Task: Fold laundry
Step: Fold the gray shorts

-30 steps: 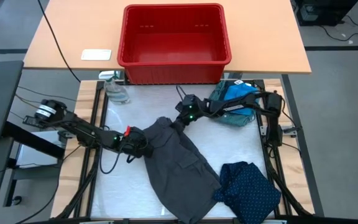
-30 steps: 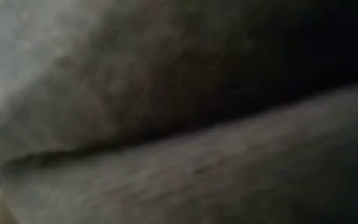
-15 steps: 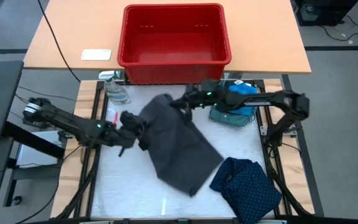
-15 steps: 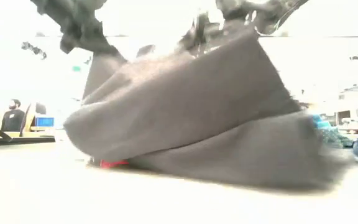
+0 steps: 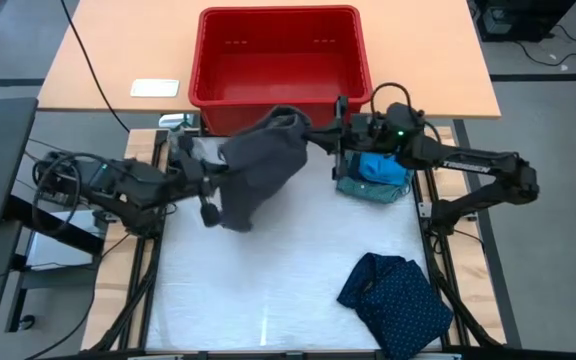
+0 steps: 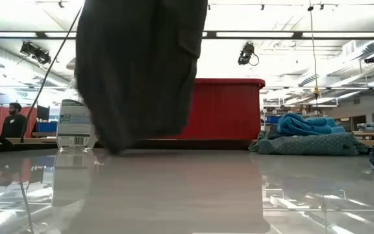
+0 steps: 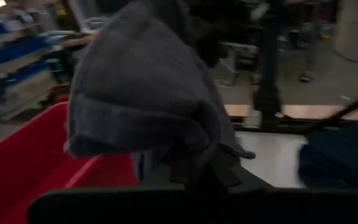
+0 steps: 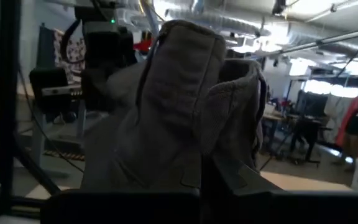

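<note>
Table (image 5: 288,290): bottle (image 6: 75,125) label unreadable; grey garment (image 5: 258,165) lifted.

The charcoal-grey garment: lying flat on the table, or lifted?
Lifted. The charcoal-grey garment hangs bunched between left gripper and right gripper, its hem near the table.

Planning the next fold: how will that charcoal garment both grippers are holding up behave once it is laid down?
Probably floppy: the charcoal garment sags between the left gripper and right gripper. It bunches in folds, so it will likely need spreading flat.

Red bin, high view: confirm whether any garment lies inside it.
No; the red bin shows only bare floor, and the charcoal garment hangs outside its front wall.
</note>
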`<state>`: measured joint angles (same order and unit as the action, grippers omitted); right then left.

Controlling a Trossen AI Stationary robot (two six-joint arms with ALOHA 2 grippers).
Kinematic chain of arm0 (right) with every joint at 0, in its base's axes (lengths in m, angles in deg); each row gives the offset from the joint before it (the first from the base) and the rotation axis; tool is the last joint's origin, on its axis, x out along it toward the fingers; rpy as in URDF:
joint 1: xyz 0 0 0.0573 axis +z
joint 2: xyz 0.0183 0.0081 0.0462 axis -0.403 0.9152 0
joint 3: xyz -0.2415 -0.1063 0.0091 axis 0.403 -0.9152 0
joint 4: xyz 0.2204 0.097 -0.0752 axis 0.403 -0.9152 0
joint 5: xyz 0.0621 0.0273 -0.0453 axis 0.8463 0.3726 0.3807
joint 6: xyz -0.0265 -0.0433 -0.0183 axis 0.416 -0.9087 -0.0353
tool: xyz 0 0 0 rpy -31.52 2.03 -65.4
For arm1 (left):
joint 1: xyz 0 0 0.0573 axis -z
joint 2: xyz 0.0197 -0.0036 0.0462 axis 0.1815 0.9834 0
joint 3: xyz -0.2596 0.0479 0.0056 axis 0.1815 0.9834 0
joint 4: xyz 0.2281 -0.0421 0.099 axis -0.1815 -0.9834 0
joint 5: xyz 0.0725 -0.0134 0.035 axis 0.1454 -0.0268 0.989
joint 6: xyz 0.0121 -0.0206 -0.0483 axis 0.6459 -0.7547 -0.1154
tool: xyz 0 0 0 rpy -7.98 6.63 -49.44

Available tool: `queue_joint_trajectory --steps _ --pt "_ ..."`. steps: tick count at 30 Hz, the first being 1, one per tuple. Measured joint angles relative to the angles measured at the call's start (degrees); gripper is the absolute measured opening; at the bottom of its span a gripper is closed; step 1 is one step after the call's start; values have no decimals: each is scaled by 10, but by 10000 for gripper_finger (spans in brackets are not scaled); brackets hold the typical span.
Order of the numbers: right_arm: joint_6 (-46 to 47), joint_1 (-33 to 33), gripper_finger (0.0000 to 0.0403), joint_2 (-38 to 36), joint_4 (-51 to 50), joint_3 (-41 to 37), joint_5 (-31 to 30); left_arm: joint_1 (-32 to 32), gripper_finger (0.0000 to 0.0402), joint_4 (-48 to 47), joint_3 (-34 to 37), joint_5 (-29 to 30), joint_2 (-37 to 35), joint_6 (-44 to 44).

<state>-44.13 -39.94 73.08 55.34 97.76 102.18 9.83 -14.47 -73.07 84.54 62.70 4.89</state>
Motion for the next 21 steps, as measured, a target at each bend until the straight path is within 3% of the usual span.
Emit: queue_joint_trajectory --steps 4,9,12,17,21 --pt "20 25 11 -26 -79 1 10 12 13 2 -4 -55 36 -31" --pt "112 85 10 -35 -323 -16 28 41 14 -1 50 -139 120 -183" --pt "202 131 10 -34 -407 -59 9 64 15 11 81 -148 182 -287" --pt "328 197 10 -34 -391 -153 -3 89 15 64 111 -160 269 -461" --pt "368 213 10 -34 -330 -190 -40 105 16 76 111 -143 301 -541"
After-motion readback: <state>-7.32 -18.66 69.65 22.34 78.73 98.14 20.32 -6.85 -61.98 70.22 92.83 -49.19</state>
